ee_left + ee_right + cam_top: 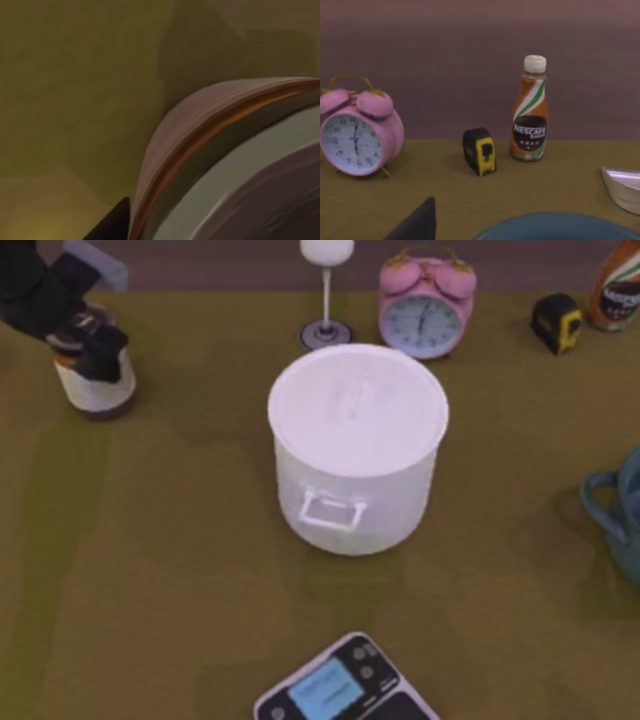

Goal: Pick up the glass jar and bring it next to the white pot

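Note:
The glass jar [97, 383] stands at the far left of the table, its white label showing under my left gripper [90, 340]. That gripper sits over the jar's top and is shut on the glass jar. In the left wrist view the jar's dark brown lid [280, 200] and orange band [200, 140] fill the lower right of the picture, and one dark fingertip [114, 224] rests against the lid's edge. The white pot [357, 445] stands in the middle of the table, lid on, with its handle [328, 510] facing the front. A dark part of my right gripper [418, 224] shows only in the right wrist view, over the table's right side.
Along the back stand a white stemmed object [326, 300], a pink alarm clock [426, 305], a yellow-black tape measure [557, 320] and an orange-brown bottle [615, 285]. A blue-teal pot [620, 515] sits at the right edge. A grey device with a screen [345, 685] lies at the front.

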Tool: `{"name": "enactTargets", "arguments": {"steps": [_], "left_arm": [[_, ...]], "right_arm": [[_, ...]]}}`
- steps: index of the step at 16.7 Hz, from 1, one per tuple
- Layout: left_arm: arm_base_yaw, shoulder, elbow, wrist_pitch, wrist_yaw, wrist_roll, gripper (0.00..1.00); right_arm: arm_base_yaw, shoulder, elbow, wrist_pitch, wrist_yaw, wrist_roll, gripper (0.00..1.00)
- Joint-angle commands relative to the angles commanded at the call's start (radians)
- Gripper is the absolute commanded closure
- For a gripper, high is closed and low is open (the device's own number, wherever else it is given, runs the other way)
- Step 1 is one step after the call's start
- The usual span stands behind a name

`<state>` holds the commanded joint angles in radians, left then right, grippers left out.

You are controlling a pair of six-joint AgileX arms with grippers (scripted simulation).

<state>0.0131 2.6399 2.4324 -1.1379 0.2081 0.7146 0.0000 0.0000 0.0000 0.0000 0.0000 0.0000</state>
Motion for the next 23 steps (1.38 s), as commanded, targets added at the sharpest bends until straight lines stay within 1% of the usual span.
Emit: {"name": "enactTargets", "arguments": {"steps": [5,6,16,19,23], "left_arm": [[0.0,0.0,0.0,0.0,0.0,0.0,0.98],[0.0,0.0,0.0,0.0,0.0,0.0,1.0],[0.006,-0.017,-0.015,0.001,-0.001,0.001,1.0],[0.012,-0.119,-0.117,0.004,-0.002,0.001,1.0],[0.023,-0.357,-0.36,0.006,-0.003,0.006,1.0]], "right_arm": [[0.0,0.0,0.0,0.0,0.0,0.0,0.0],[0.0,0.0,0.0,0.0,0.0,0.0,0.0],[0.0,0.0,0.0,0.0,0.0,0.0,0.0],[0.0,0.0,0.0,0.0,0.0,0.0,0.0],[0.0,0.0,0.0,0.0,0.0,0.0,0.0]]}}
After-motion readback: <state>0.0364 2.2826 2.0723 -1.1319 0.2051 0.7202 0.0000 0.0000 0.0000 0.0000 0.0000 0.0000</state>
